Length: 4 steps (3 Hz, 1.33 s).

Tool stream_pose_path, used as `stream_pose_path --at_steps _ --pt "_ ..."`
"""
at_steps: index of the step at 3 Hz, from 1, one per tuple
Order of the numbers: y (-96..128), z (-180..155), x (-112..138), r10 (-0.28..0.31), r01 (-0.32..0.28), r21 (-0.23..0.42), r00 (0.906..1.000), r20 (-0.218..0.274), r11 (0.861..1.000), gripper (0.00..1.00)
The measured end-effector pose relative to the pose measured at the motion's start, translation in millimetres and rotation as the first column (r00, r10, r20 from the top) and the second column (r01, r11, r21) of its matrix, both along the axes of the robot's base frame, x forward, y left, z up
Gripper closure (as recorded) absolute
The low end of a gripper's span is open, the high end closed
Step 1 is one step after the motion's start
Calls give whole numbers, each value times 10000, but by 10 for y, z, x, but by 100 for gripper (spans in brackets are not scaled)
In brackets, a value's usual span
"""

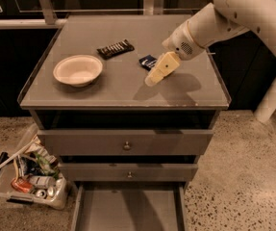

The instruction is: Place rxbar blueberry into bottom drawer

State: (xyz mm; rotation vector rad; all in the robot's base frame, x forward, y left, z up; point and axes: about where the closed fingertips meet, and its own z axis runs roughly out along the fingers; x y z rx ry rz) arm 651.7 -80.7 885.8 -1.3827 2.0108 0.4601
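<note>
The rxbar blueberry (147, 61) lies flat on the cabinet top, right of the bowl (78, 70) and well apart from it. Its right end is hidden behind the gripper (153, 77), which hangs over it with its tip pointing back toward the bowl. We judge that the bar's long axis slants under the gripper. We cannot tell whether the gripper is released or clenched. The bottom drawer (128, 208) stands open far below the bowl.

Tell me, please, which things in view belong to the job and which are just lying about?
Job: rxbar blueberry, on the cabinet top; bottom drawer, pulled open; gripper, above that top, right by the bar.
Lying about: white bowl; black-brown bar; upper drawers; bin of clutter.
</note>
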Motion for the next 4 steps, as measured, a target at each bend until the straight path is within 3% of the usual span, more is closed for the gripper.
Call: stream_pose_path --at_steps 2,4 --pt "-135 -213 411 -654 655 -100 9978 101 9978 0" --pt "-147 -378 530 -1003 1007 281 9948 -174 9945 0"
